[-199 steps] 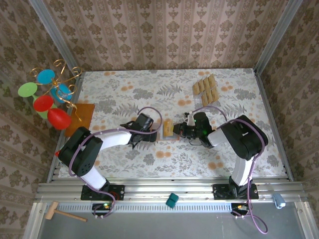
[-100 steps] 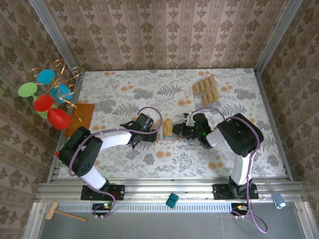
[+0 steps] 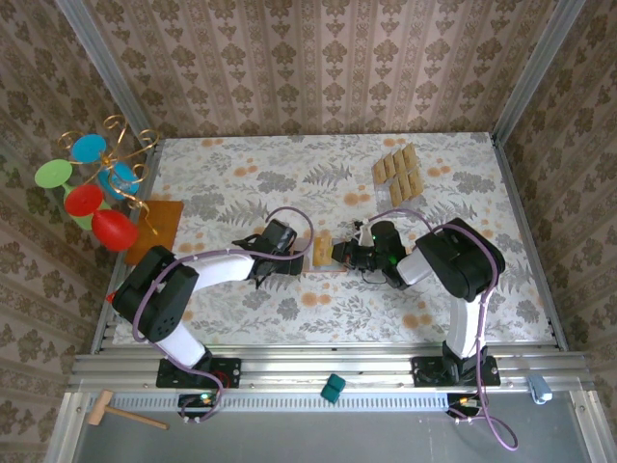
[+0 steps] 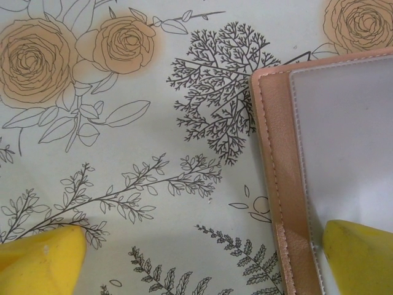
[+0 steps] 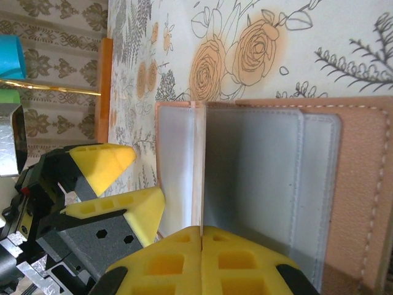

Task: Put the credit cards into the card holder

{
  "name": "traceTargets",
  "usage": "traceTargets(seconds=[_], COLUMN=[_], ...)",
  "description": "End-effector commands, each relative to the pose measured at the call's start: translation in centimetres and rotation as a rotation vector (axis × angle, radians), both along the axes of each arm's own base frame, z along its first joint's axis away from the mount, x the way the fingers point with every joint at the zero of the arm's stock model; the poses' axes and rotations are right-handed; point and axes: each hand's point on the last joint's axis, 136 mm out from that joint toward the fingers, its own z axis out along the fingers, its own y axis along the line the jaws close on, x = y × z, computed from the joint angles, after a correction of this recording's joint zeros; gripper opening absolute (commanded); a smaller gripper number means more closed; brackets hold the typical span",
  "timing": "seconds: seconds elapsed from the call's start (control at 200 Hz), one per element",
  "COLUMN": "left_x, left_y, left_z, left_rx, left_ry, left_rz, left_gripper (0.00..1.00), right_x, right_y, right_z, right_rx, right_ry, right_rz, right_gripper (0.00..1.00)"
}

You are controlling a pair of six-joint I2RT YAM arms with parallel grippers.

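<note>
Right gripper [image 5: 201, 232] is pinching fully closed on one credit card [image 5: 198, 166], which is standing on edge over the open card holder [image 5: 258, 166], its far edge sitting well away from the step between the grey pocket panels. Left gripper [image 4: 202, 264] is gaping wide and holding nothing. One of its yellow fingers is sitting over the holder's grey lining near a corner and the other over bare worktop [image 4: 123, 203]; whether either is making contact cannot be told. The card holder is lying flat and open mid-worktop between the two grippers. The other credit cards [image 3: 398, 172] are lying in rows near the far right corner, well apart from it. The held card is looking thin, tan, stiff and probably very light, with slick faces, so a grip on the short end is likely suiting it, leaving most of its length free to enter a slot. The holder is showing a salmon leather-like border with pale stitching and smooth grey lining. It is likely soft, light and prone to sliding under a push, so pinning it at the edge seems sensible.
</note>
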Motion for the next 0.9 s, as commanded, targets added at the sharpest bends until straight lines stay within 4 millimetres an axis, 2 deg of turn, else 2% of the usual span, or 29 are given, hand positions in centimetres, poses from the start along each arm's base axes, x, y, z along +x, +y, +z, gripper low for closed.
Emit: traceTargets(seconds=[0.0, 0.4, 0.71, 0.9], left_x=[-1.3, -1.2, -1.3, -1.3], left_y=[2.1, 2.0, 2.0, 2.2], left_z=[-1.1, -0.9, -1.0, -1.0], left_rx=[0.078, 0.076, 0.079, 0.080], left_ry=[0.051, 0.046, 0.047, 0.048], left_rz=[0.019, 0.015, 0.013, 0.015], left_gripper=[1.00, 1.00, 1.00, 1.00], right_x=[0.1, -0.7, -1.4, -1.1], right_y=[0.7, 0.2, -1.1, -2.0], right_z=[-0.3, -1.1, -2.6, -2.8], right_rx=[0.001, -0.023, -0.061, -0.069], right_ry=[0.006, 0.023, 0.054, 0.057], right_rz=[0.011, 0.001, -0.039, -0.068], right_gripper=[0.00, 0.00, 0.00, 0.00])
